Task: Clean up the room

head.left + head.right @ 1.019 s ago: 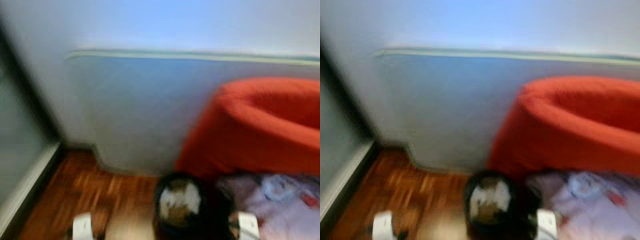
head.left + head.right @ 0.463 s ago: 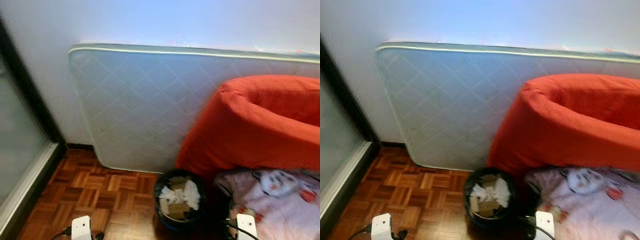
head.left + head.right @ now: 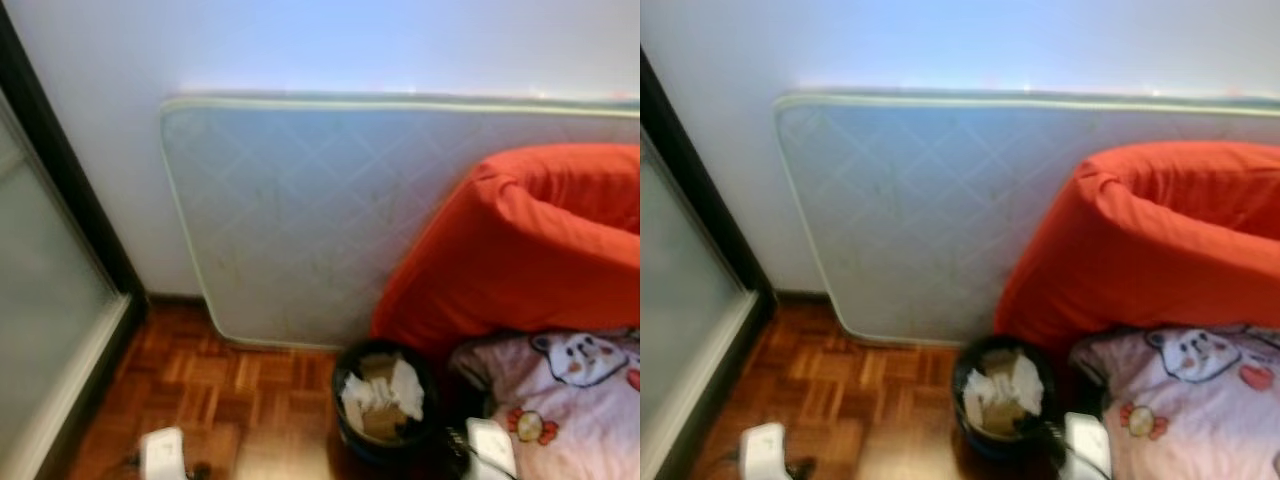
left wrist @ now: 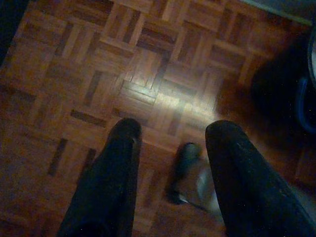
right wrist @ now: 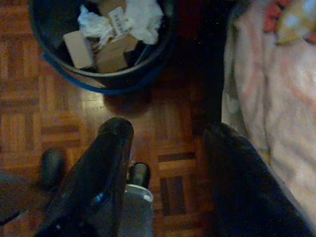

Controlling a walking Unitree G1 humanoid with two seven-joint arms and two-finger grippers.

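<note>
Now, bin: round dark waste bin full of paper, on parquet floor beside orange cushion.
Nearer arm: right gripper, jaws spread, empty, bin just ahead.
Left gripper: jaws apart, empty, over bare floor.

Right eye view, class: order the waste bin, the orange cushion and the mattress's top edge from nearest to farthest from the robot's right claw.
1. Waste bin, on the floor just ahead of the right claw.
2. Orange cushion, behind the bin, to the right.
3. Mattress top edge, highest against the wall.
</note>
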